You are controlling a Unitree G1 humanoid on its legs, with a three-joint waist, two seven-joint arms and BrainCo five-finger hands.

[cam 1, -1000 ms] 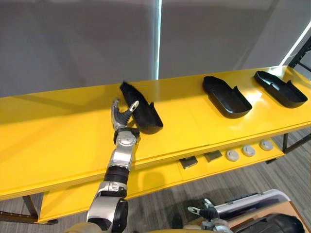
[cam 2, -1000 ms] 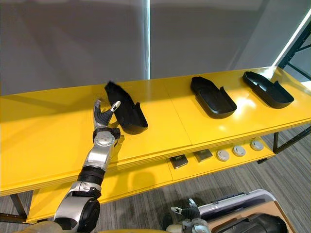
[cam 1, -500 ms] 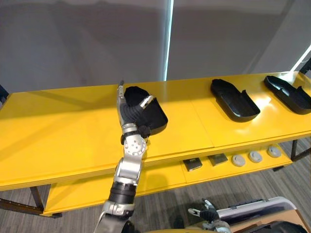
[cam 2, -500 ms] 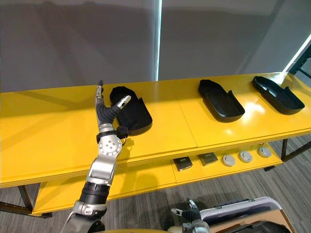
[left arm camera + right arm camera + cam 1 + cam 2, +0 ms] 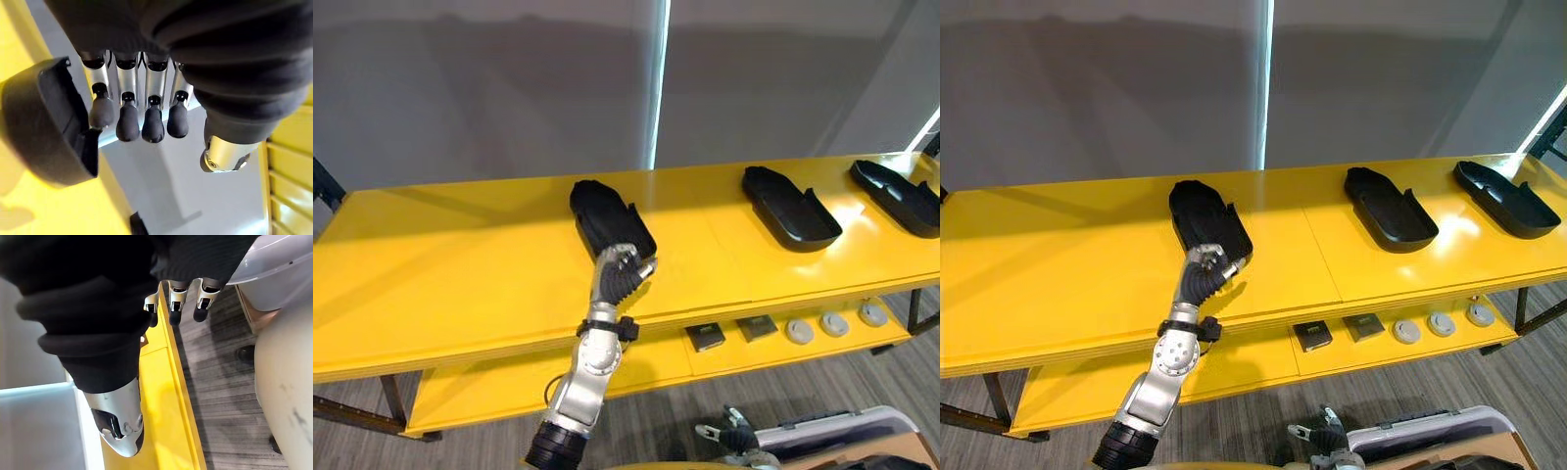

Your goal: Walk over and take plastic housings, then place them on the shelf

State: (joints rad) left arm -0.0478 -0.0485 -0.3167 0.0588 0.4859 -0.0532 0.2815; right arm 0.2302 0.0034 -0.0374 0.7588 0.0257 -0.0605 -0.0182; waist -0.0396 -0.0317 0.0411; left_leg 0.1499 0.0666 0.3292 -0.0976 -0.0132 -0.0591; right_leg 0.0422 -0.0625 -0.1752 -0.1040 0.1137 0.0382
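- Where the top board of the yellow shelf (image 5: 460, 264) runs across the head views, three black plastic housings lie on it: the left housing (image 5: 607, 220), the middle housing (image 5: 790, 206) and the right housing (image 5: 899, 194), each well apart from the next.
- The left hand (image 5: 620, 277) is at the near end of the left housing. Its fingers (image 5: 128, 128) are loosely bent with the thumb apart, and they grip nothing.
- In the left wrist view, the fingertips hang just beside the housing's rim. Whether one touches it cannot be told.
- The right hand (image 5: 176, 301) hangs low by the shelf's edge, fingers relaxed and empty.
- On the lower board (image 5: 641, 360), two dark square parts (image 5: 706, 336) and three grey discs (image 5: 834, 324) lie in a row.
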